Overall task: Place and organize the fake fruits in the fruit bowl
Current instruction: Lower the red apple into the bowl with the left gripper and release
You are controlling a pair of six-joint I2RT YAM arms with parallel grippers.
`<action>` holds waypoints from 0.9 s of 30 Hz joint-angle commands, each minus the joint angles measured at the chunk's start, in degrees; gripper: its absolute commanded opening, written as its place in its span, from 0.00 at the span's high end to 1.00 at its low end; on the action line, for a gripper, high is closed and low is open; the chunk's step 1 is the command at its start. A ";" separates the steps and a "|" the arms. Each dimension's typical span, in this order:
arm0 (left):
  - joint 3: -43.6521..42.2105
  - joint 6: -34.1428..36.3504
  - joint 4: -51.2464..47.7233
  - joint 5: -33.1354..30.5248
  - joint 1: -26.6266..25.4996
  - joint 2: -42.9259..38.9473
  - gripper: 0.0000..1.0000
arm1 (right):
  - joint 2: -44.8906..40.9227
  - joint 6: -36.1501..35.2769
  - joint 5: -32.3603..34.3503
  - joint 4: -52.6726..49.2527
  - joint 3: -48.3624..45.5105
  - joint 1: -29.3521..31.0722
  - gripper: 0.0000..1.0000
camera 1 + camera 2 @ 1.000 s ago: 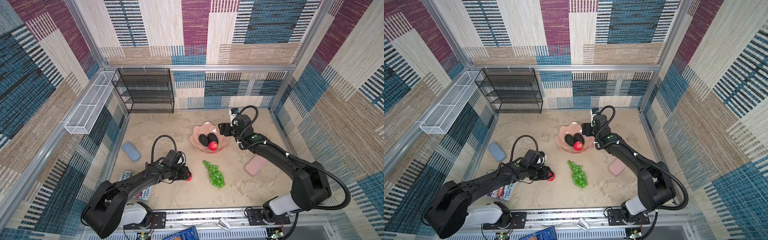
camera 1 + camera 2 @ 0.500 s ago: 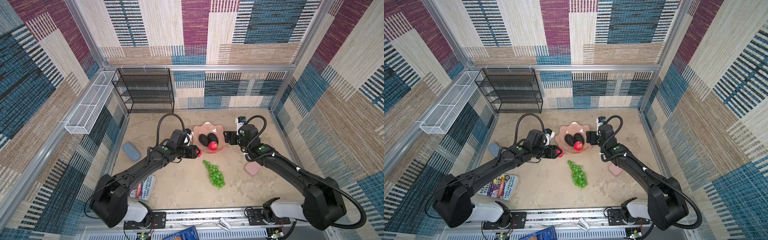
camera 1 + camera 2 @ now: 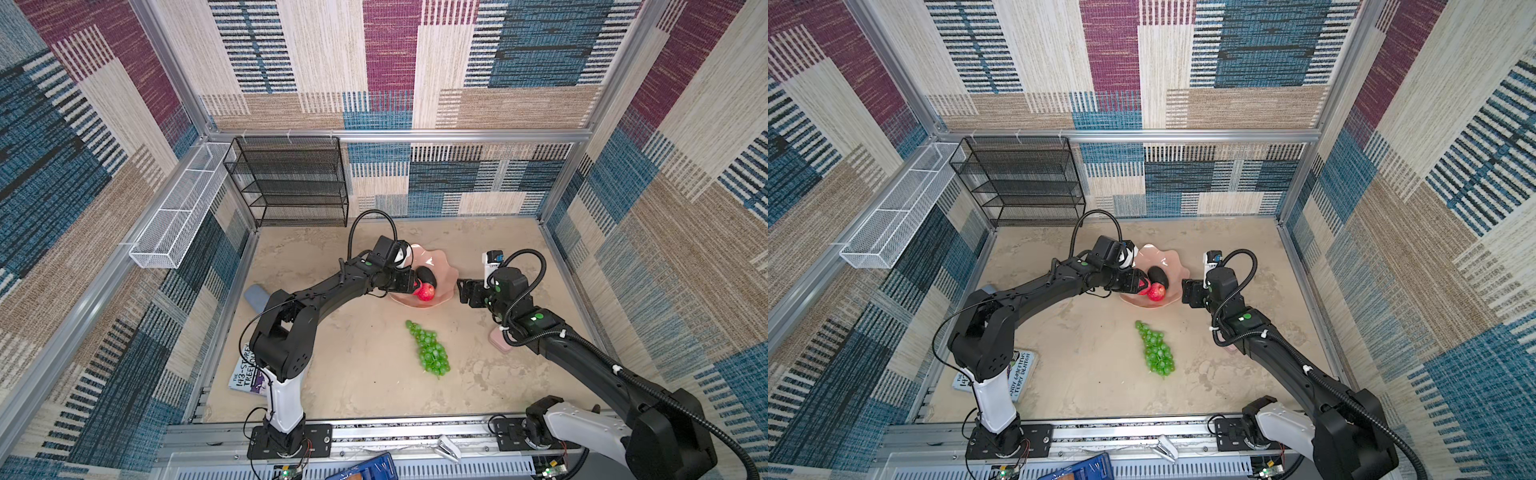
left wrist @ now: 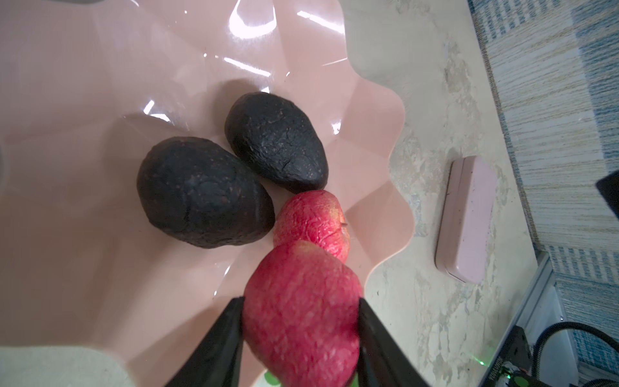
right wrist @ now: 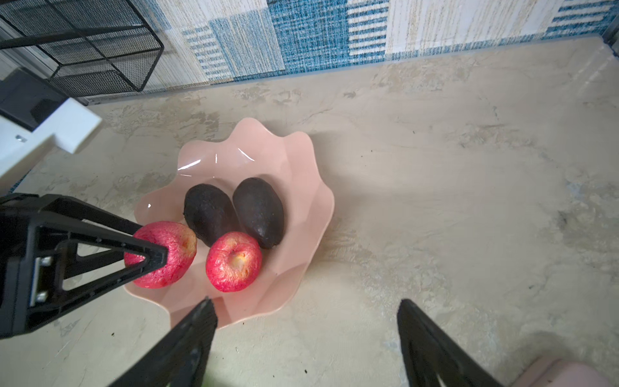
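The salmon-pink fruit bowl (image 3: 441, 266) (image 5: 301, 187) stands mid-table with two dark avocados (image 5: 207, 214) (image 5: 259, 211) and a red apple (image 5: 233, 261) (image 3: 427, 293) in it. My left gripper (image 4: 301, 301) (image 3: 1142, 286) is shut on a second red apple (image 4: 301, 311) (image 5: 170, 248), held low over the bowl's left side, next to the first apple. My right gripper (image 5: 304, 311) (image 3: 463, 291) is open and empty, just off the bowl's right rim above the table. A green grape bunch (image 3: 430, 351) (image 3: 1156, 351) lies on the table in front of the bowl.
A flat pink case (image 3: 498, 340) (image 4: 465, 217) lies under my right arm. A book (image 3: 247, 376) and a blue-grey case (image 3: 257, 294) lie near the left wall. A black mesh rack (image 3: 291, 183) stands at the back left, with a white wire basket (image 3: 178, 208) on the left wall.
My left gripper has carried the apple from the front left of the table up to the bowl. My right gripper has drawn back from above the bowl to its right side.
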 commanded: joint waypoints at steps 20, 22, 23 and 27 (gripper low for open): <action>3.32 0.82 -2.29 -1.21 0.21 0.53 0.28 | -2.44 -0.40 -12.64 5.21 -6.07 0.68 0.11; 3.09 0.79 -1.76 -2.50 0.29 -1.33 0.27 | -3.41 -0.28 -13.71 5.94 -7.32 2.58 0.10; 2.73 0.62 -1.29 -3.52 0.50 -2.75 0.27 | -3.68 -0.28 -13.50 6.12 -8.00 4.21 0.10; -2.39 0.00 3.67 -9.02 1.59 -11.43 0.27 | -4.58 1.77 -11.36 8.29 -11.89 11.84 0.09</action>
